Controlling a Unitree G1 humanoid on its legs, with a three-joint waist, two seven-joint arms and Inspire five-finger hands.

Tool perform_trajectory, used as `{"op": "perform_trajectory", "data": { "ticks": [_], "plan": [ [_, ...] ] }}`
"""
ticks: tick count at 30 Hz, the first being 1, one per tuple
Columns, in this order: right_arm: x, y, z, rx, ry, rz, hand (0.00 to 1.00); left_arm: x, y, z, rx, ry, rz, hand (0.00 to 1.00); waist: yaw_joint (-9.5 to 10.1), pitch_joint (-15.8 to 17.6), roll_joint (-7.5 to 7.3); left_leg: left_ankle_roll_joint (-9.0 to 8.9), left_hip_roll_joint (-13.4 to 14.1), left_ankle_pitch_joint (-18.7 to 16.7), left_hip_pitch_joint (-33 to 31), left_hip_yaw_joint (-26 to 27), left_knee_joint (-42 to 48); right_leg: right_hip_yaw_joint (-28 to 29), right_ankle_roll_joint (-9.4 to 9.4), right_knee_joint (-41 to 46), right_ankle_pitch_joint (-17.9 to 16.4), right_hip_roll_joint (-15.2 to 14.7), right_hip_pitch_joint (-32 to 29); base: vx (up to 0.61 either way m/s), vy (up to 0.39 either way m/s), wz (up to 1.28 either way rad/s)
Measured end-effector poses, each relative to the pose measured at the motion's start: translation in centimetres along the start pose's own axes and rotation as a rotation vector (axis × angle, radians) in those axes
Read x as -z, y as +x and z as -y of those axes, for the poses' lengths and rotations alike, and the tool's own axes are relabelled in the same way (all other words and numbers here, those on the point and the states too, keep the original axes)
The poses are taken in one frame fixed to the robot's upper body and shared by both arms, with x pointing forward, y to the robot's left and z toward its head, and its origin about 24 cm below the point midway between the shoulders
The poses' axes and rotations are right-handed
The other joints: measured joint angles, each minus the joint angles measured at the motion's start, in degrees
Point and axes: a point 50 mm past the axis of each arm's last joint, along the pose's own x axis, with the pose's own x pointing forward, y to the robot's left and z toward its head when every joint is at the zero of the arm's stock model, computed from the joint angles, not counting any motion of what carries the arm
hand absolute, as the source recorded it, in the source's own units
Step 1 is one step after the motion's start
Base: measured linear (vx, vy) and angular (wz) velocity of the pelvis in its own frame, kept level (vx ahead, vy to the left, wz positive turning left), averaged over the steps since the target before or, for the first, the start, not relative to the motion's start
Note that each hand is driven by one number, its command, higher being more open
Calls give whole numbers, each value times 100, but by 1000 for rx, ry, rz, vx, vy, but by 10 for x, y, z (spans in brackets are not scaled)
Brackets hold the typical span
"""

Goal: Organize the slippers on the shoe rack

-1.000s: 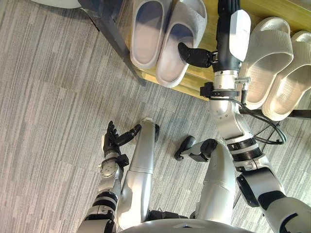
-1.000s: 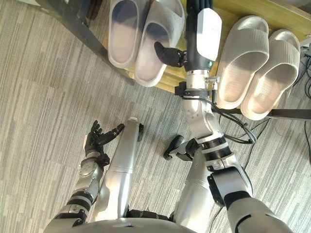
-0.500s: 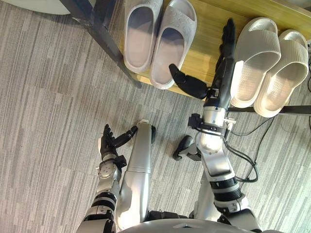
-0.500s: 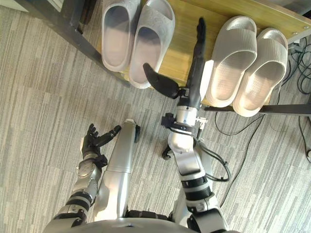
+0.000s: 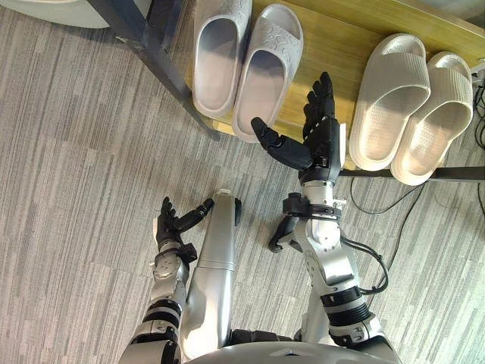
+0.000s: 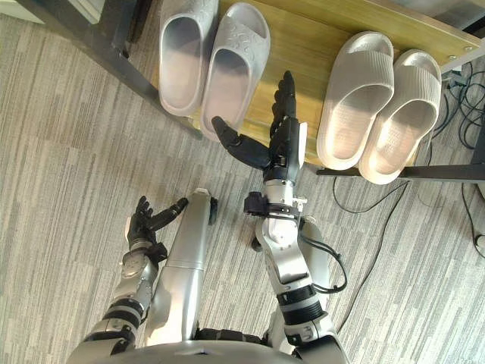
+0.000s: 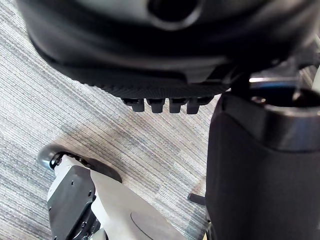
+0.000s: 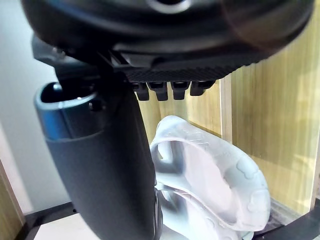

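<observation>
Two pairs of pale slippers rest on the wooden shoe rack shelf (image 5: pixel 326 53). The grey-white pair (image 5: pixel 246 57) lies at the shelf's left end, heels over the front edge. The beige ribbed pair (image 5: pixel 413 102) lies at the right end. My right hand (image 5: pixel 318 133) hovers open between the pairs, near the shelf's front edge, fingers straight, thumb spread toward the grey pair, holding nothing. Both grey-white slippers appear past its thumb in the right wrist view. My left hand (image 5: pixel 173 220) hangs open low over the carpet at lower left.
A dark metal rack leg (image 5: pixel 144 45) runs diagonally at the upper left. Striped grey carpet (image 5: pixel 76 167) covers the floor. Cables (image 5: pixel 402 227) trail under the shelf's right end, and a black bar (image 5: pixel 439 173) crosses below the beige pair.
My right arm has drawn back from deep over the shelf toward its front edge, hand still open. The view shifted slightly. The slippers and the left hand stay where they were.
</observation>
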Motion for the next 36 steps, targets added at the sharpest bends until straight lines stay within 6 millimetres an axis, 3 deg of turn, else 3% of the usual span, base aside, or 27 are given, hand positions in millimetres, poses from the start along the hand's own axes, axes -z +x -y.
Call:
{"op": "perform_trajectory", "data": {
  "ticks": [7, 17, 22, 36],
  "plan": [
    [1, 14, -14, -77, 45, -5, 100, 0, 1, 1, 8, 0, -2, 100, 12, -3, -5, 4, -47, 6, 8, -7, -45, -23, -21, -25, 10, -42, 22, 29, 3, 4],
    [-4, 34, -16, -66, -1, 24, 100, -1, 1, 3, 13, -1, 0, 100, 26, -5, 1, -32, -90, 53, -16, -65, -78, -86, -28, -11, -14, -78, 22, 6, 0, 2],
    [-7, 44, -12, -49, -27, 36, 100, -2, 2, 5, 19, -4, 0, 100, 73, -5, 9, -61, -109, 94, -25, -99, -106, -123, -81, 12, -22, -96, 20, 11, -7, 5],
    [-13, 54, 6, 1, -127, 59, 100, 3, 1, 14, 43, -15, -31, 100, 125, -17, 207, -49, -113, 136, -54, -104, -106, -130, -96, 54, -24, -110, -14, 3, 1, 0]
  ]
}}
